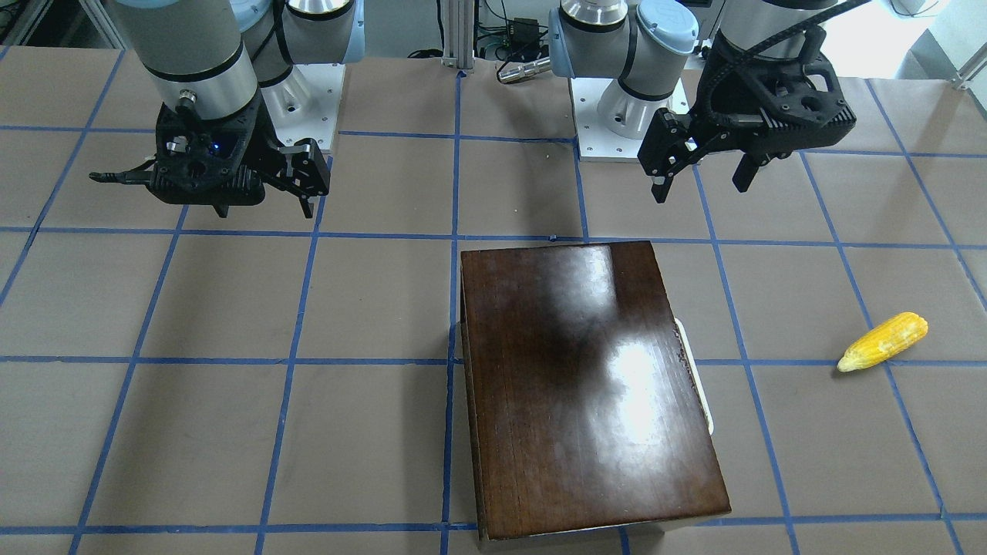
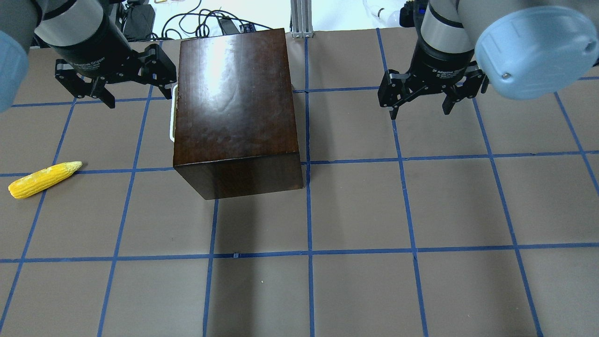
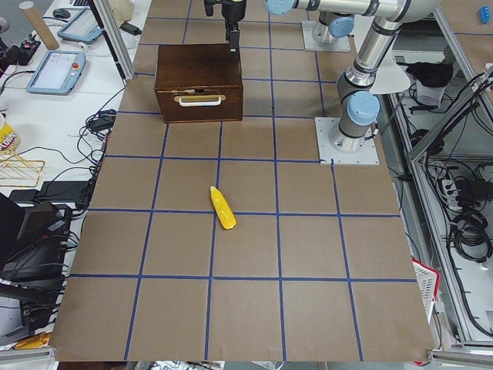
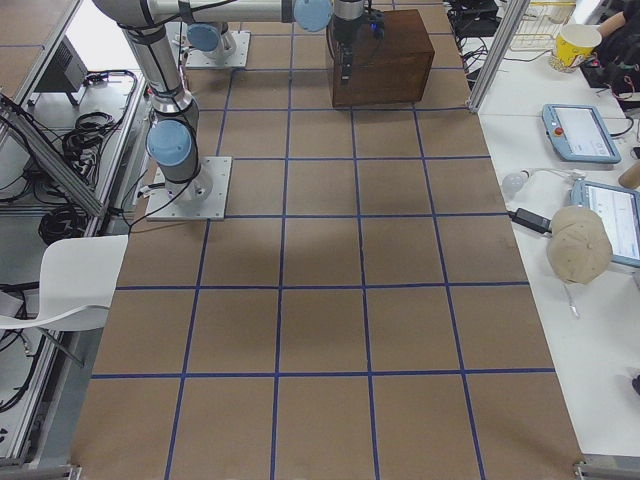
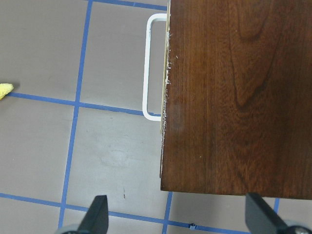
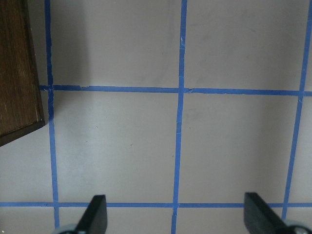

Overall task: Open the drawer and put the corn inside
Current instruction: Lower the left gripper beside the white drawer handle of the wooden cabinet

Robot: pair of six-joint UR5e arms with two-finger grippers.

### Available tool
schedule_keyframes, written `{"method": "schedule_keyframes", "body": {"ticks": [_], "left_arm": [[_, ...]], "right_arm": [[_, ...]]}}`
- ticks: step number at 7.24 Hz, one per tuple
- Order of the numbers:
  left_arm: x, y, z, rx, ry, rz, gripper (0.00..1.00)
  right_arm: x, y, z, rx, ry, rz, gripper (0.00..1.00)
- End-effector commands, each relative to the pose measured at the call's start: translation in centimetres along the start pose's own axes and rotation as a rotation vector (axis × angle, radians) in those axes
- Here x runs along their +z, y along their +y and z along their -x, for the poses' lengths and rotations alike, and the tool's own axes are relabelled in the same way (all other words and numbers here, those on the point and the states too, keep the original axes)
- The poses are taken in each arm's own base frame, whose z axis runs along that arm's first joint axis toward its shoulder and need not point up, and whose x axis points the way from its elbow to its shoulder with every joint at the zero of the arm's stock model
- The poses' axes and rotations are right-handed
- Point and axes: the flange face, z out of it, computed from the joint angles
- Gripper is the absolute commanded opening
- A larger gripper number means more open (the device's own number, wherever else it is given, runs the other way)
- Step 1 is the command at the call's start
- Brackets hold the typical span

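Note:
The glossy dark-brown box (image 2: 234, 98) stands on the table, also in the front view (image 1: 586, 385). Its drawer (image 3: 200, 105) is shut, and the white bar handle (image 2: 171, 112) (image 5: 147, 68) faces the robot's left. The yellow corn (image 2: 42, 179) (image 1: 883, 341) lies on the table left of the box, apart from it; only its tip (image 5: 4, 90) shows in the left wrist view. My left gripper (image 2: 135, 96) (image 1: 702, 186) hovers open and empty above the table beside the box's handle side. My right gripper (image 2: 420, 111) (image 1: 266, 208) hovers open and empty well to the right of the box.
The table is brown paper with a blue tape grid. The arm bases (image 1: 617, 116) stand at the robot side of the table. Side benches hold tablets (image 4: 580, 130) and cables beyond the table's edges. A corner of the box (image 6: 17, 73) shows in the right wrist view.

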Motion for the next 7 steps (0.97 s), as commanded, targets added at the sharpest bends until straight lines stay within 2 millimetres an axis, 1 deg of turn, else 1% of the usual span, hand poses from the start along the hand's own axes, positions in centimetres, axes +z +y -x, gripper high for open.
{"method": "schedule_keyframes", "body": {"ticks": [1, 3, 4, 5, 7], "left_arm": [[0.3, -0.3, -0.1, 0.002, 0.002, 0.000, 1.00], [0.7, -0.8, -0.1, 0.001, 0.005, -0.016, 1.00], [1.3, -0.7, -0.1, 0.000, 0.004, -0.011, 1.00], [2.0, -0.2, -0.2, -0.001, 0.003, 0.003, 1.00], [1.5, 0.3, -0.2, 0.004, 0.006, -0.006, 1.00]], "right_arm": [[0.0, 0.0, 0.0, 0.000, 0.000, 0.000, 1.00], [0.0, 0.0, 0.0, 0.000, 0.000, 0.000, 1.00], [0.0, 0.0, 0.0, 0.000, 0.000, 0.000, 1.00], [0.0, 0.0, 0.0, 0.000, 0.000, 0.000, 1.00], [0.0, 0.0, 0.0, 0.000, 0.000, 0.000, 1.00]]}}
